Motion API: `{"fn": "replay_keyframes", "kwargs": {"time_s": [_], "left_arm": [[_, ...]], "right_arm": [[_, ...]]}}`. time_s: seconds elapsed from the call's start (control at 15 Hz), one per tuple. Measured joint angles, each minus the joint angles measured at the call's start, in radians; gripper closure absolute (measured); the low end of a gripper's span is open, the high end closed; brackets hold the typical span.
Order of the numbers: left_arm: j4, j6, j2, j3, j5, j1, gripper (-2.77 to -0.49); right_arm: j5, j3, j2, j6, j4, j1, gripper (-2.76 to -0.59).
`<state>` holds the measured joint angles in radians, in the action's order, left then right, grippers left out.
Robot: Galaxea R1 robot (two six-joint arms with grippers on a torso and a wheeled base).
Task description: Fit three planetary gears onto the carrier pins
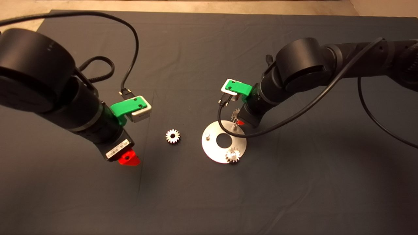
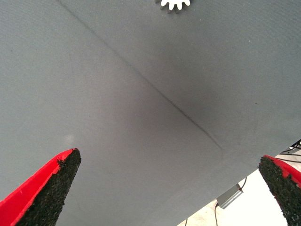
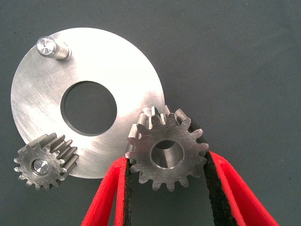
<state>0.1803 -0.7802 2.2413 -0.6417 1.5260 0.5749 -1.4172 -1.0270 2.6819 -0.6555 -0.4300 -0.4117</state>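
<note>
The round silver disc (image 1: 212,148) lies on the mat right of centre. One planetary gear (image 1: 233,155) sits on the carrier pin at the disc's near edge, also in the right wrist view (image 3: 44,165). A second pin (image 3: 49,47) stands bare (image 1: 207,134). My right gripper (image 3: 165,160) is shut on another gear (image 3: 167,153), held level over the disc's far right rim (image 1: 235,117); that gear hides the third pin in the wrist view. A loose gear (image 1: 172,136) lies left of the disc. My left gripper (image 1: 129,158) hovers open further left, with that gear's teeth (image 2: 175,4) ahead of it.
The dark mat (image 1: 294,182) covers the table, with a crease (image 2: 155,89) running across it. Black cables loop from both wrists, and the right one (image 1: 225,125) hangs over the disc's far side. Pale floor shows beyond the mat's far edge.
</note>
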Motion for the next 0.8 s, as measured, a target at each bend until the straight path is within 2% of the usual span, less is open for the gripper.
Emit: {"fn": "replay_keyframes", "kwargs": {"time_s": [0.27, 0.6, 0.8], "left_arm": [[0.0, 0.0, 0.0, 0.0, 0.0, 0.0, -2.77], [0.0, 0.0, 0.0, -0.003, 0.0, 0.0, -2.77], [0.0, 0.0, 0.0, -0.004, 0.0, 0.0, -2.77]], "right_arm": [[-0.001, 0.0, -0.001, 0.0, 0.0, 0.036, -0.88], [-0.006, 0.0, -0.003, 0.0, -0.001, 0.05, -0.88], [-0.005, 0.0, -0.002, 0.0, -0.003, 0.049, -0.87]]}}
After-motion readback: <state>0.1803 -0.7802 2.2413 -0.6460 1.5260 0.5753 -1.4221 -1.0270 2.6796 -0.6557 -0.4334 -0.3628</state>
